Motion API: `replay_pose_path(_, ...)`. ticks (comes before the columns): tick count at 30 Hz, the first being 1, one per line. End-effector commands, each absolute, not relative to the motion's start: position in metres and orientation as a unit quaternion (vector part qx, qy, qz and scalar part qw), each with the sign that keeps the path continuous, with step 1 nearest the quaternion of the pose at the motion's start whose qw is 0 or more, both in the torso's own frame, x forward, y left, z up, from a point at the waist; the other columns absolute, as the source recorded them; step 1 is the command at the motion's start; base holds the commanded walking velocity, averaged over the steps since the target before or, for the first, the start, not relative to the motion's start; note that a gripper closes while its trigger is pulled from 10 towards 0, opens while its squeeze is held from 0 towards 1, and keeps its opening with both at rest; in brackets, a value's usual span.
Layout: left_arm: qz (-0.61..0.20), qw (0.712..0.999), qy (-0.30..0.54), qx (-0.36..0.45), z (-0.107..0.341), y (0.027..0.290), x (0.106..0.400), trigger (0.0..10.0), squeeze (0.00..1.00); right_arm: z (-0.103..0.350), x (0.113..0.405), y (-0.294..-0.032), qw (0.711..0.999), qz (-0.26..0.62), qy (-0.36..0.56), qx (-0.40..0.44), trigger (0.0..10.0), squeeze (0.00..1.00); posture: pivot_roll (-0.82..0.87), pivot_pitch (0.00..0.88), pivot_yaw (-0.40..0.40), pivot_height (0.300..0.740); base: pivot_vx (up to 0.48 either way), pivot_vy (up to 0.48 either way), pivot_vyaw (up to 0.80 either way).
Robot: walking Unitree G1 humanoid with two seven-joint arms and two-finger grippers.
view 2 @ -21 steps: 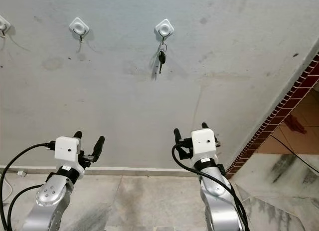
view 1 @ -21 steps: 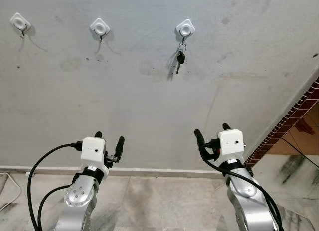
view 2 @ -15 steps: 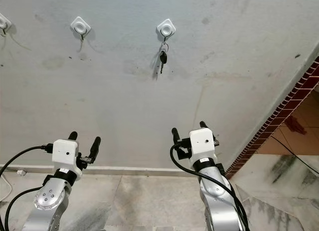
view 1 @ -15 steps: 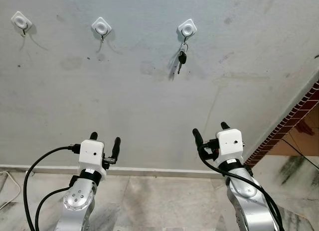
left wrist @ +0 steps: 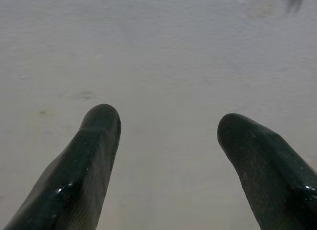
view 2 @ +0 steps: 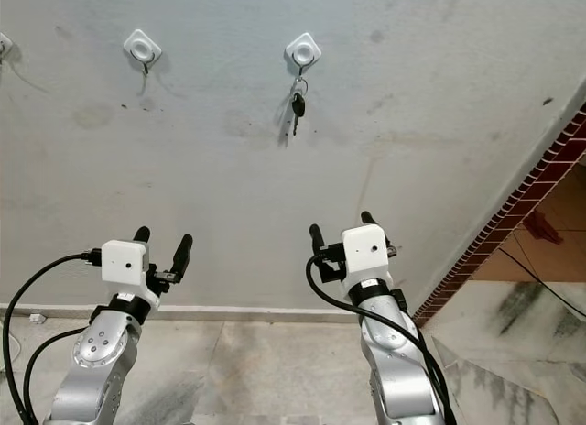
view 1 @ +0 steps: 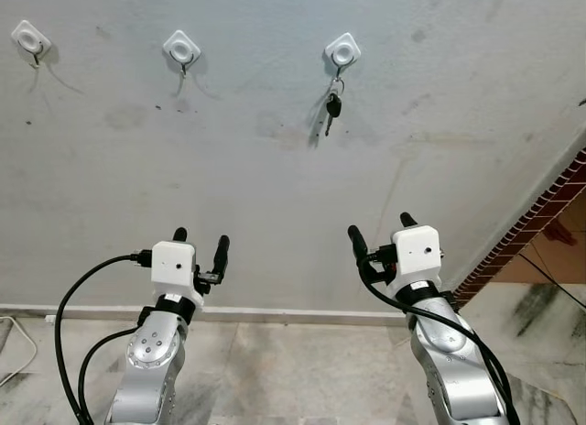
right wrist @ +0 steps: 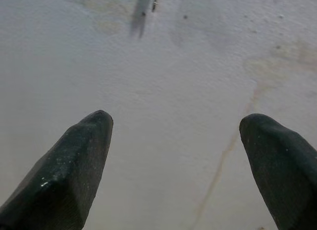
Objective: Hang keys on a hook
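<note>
Head camera: the keys (view 1: 331, 107) hang from the rightmost hook (view 1: 341, 51) on a grey wall (view 1: 275, 187); well below that hook, the left gripper (view 1: 200, 244) and right gripper (view 1: 380, 231) are raised, fingers spread, empty. Wrist cameras: parted fingertips (left wrist: 96, 141) before wall.

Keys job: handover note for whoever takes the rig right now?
Left gripper: open, empty, raised in front of the wall, well below the hooks.
Right gripper: open, empty, likewise raised, below the keys.
Keys: hanging from the rightmost hook of three; the middle hook and left hook are bare.
Done: the keys look hung; neither gripper touches them.
Left: probably nothing but lowering the arms and backing away.
</note>
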State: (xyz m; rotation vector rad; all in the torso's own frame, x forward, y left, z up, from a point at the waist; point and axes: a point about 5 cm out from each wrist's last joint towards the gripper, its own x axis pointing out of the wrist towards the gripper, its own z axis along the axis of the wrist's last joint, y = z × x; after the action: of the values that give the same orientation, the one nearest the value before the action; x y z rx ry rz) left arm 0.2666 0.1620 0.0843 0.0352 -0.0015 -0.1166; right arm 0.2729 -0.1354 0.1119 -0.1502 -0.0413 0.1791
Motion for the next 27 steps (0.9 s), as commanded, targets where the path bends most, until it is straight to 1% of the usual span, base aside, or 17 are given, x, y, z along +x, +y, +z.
replay_pose_path(1, -0.061, 0.998, 0.005, 0.012, 0.084, 0.163, 0.268, 10.0, 0.00, 0.118, 0.275, -0.135, 0.993, 0.084, -0.031, -0.072, 10.0, 0.00, -0.04, 0.100, 0.006, 0.740, 0.000, 0.461, 0.00)
replay_pose_path(9, -0.063, 0.998, 0.004, 0.011, 0.087, 0.166, 0.278, 10.0, 0.00, 0.120, 0.280, -0.133, 0.994, 0.078, -0.036, -0.071, 10.0, 0.00, -0.05, 0.083, 0.021, 0.740, 0.000, 0.462, 0.00)
replay_pose_path(27, -0.074, 0.997, 0.002, 0.004, 0.090, 0.161, 0.281, 10.0, 0.00, 0.121, 0.284, -0.132, 0.994, 0.070, -0.038, -0.070, 10.0, 0.00, -0.04, 0.086, 0.027, 0.740, 0.000, 0.462, 0.00)
